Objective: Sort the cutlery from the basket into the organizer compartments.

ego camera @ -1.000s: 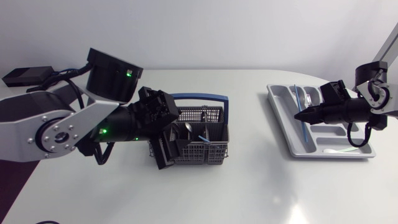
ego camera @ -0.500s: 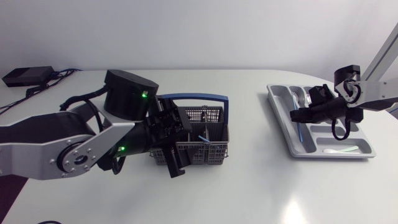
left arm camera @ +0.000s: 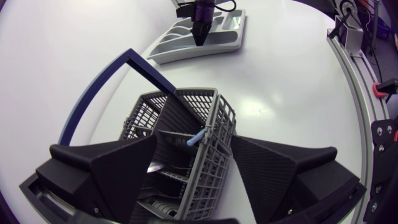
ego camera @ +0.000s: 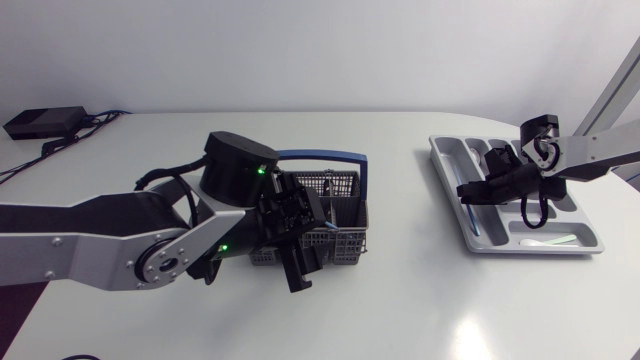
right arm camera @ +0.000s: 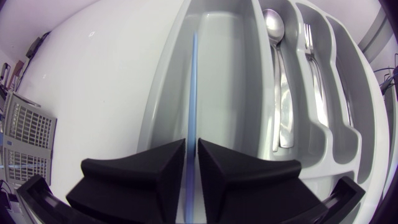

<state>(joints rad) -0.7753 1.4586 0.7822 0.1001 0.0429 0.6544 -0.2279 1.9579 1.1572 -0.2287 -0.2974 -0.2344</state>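
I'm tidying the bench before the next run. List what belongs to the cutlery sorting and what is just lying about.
Job: basket, organizer, spoon, fork, blue utensil in right gripper, blue-handled piece in basket.
Lying about: black box, cables.

Light was bright, even, from overhead. Glossy white table (ego camera: 420, 290) carried pale glare patch near front edge. Soft shadows lay under my silver-grey left arm (ego camera: 90, 250) and grey mesh basket (ego camera: 340, 245). Silver metal spoon (right arm camera: 274, 25) glinted in right wrist view.
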